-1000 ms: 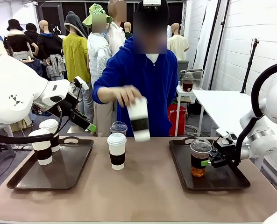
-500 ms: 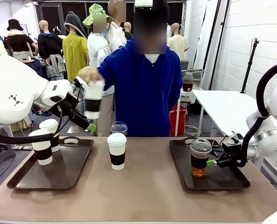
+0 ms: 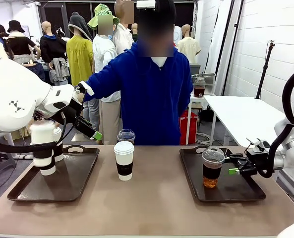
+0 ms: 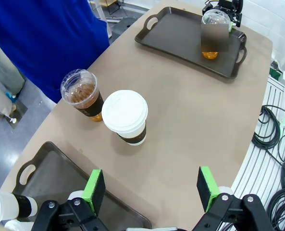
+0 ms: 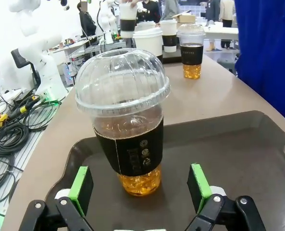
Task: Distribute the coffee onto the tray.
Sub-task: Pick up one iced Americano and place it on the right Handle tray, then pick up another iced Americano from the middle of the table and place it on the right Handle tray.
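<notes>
Front view, change noted: the carried paper cup [image 3: 41, 148], which the person held high and to the left of the middle paper cup [image 3: 123, 159], is now low over the left tray [image 3: 67, 183]. It lies well left of the middle paper cup and shows as a smeared white-and-brown shape. The right gripper [image 3: 233, 170] has drawn farther right of the middle paper cup, away from the clear cup [image 3: 212, 168] on the right tray [image 3: 241, 191]. Its jaws stand wide and empty. In the right wrist view that clear cup [image 5: 128, 125] stands ahead of the green pads [image 5: 80, 185], free of both. The left gripper [image 3: 92, 131] hangs unchanged, up and to the left of the middle paper cup, and is likewise spread wide and empty in its own view [image 4: 151, 187].

Obscured: the person's hand is hidden behind the left arm [image 3: 18, 99], and a blue sleeve [image 3: 104, 82] reaches toward it. The carried paper cup covers whatever stands behind it. One further lid [image 3: 56, 133] peeps out beside it. I cannot tell whether the carried paper cup is set down or still held.

Count: two trays. Two clear cups, the second clear cup [image 3: 126, 136] just behind the middle paper cup. Paper cups: the middle one and at least two left of it. The blur allows no firmer figure.
</notes>
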Robot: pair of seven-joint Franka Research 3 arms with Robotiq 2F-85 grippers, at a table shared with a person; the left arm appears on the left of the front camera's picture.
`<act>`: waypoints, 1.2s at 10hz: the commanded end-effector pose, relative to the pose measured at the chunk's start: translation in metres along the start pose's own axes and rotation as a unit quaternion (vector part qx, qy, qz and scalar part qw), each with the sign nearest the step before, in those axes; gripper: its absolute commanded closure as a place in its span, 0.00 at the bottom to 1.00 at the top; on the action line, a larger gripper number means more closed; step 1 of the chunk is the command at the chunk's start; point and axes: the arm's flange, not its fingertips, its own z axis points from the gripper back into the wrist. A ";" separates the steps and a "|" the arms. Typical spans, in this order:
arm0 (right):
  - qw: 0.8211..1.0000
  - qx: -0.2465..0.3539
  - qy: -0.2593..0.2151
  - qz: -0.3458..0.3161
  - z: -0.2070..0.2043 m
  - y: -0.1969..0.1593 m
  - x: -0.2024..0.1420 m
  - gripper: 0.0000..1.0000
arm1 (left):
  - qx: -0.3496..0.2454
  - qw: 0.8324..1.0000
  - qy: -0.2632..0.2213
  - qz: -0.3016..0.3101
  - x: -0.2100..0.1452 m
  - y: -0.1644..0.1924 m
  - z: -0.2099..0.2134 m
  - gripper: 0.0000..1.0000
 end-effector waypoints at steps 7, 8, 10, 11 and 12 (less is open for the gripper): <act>1.000 -0.003 0.000 -0.002 0.003 0.001 0.001 0.00 | -0.002 1.000 -0.002 -0.006 -0.001 0.002 0.000 0.00; 1.000 -0.003 0.000 -0.002 0.003 0.001 0.001 0.00 | -0.002 1.000 -0.002 -0.006 -0.001 0.002 0.000 0.00; 1.000 -0.003 0.000 -0.002 0.003 0.001 0.001 0.00 | -0.002 1.000 -0.002 -0.006 -0.001 0.002 0.000 0.00; 1.000 -0.003 0.000 -0.005 0.002 0.002 0.001 0.00 | -0.002 1.000 -0.002 -0.006 -0.001 0.002 0.000 0.00; 1.000 -0.004 -0.003 -0.001 0.007 -0.007 0.005 0.00 | -0.002 1.000 -0.002 -0.006 -0.001 0.002 0.000 0.00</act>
